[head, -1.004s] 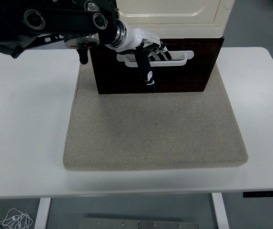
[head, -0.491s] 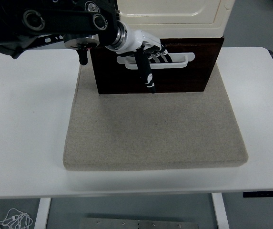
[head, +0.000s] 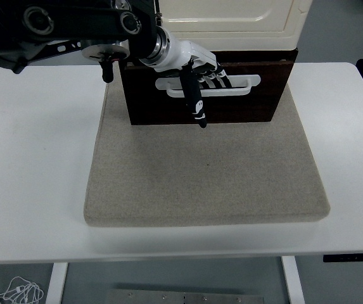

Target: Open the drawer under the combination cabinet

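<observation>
Gripping the white drawer handle [head: 232, 85], left robot hand [head: 197, 69], fingers curled.

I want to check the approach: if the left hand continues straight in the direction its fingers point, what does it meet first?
Probably the dark drawer front: the left hand already has fingers hooked in the white handle; depth is unclear.

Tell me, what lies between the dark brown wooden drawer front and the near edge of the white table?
In the head view, only the beige felt mat, then a bare strip of white table. Nothing rests on either.
</observation>
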Motion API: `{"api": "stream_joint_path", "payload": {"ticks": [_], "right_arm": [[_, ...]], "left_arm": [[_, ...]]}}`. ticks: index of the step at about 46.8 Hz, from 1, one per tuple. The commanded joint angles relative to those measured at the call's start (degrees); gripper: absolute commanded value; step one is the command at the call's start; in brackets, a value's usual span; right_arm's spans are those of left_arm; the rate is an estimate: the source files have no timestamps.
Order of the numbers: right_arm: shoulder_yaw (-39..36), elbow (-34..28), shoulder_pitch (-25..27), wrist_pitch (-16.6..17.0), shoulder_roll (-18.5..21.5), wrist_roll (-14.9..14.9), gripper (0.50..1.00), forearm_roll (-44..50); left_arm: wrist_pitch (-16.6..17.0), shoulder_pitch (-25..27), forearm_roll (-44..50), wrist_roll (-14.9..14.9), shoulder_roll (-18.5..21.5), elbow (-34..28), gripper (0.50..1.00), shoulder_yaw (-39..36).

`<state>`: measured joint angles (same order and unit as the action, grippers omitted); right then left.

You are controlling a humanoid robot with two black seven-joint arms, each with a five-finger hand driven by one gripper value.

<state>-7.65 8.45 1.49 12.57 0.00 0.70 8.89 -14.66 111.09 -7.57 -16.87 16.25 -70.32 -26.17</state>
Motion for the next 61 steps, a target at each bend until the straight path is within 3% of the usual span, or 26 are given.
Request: {"api": "stream_joint_path", "payload": {"ticks": [1, 26, 51, 61], "right_arm": [[0.0, 0.0, 0.0, 0.0, 0.0, 0.0, 0.926, 0.0], [0.0, 0.0, 0.0, 0.0, 0.0, 0.0, 0.926, 0.0], [0.0, 0.0, 0.0, 0.0, 0.0, 0.0, 0.926, 0.0], [0.0, 0.0, 0.0, 0.0, 0.0, 0.0, 0.926, 0.0]], "left_arm": [[-0.5, 0.3, 0.0, 0.0, 0.1, 0.0, 1.0, 0.1], [-2.7, 1.1, 0.1, 0.0, 0.6, -1.6, 1.0, 0.2], [-7.9, 2.2, 0.1, 0.1, 1.1, -1.9, 1.0, 1.0], [-8.4, 2.9, 0.1, 0.1, 1.8, -3.4, 1.0, 1.0]]}}
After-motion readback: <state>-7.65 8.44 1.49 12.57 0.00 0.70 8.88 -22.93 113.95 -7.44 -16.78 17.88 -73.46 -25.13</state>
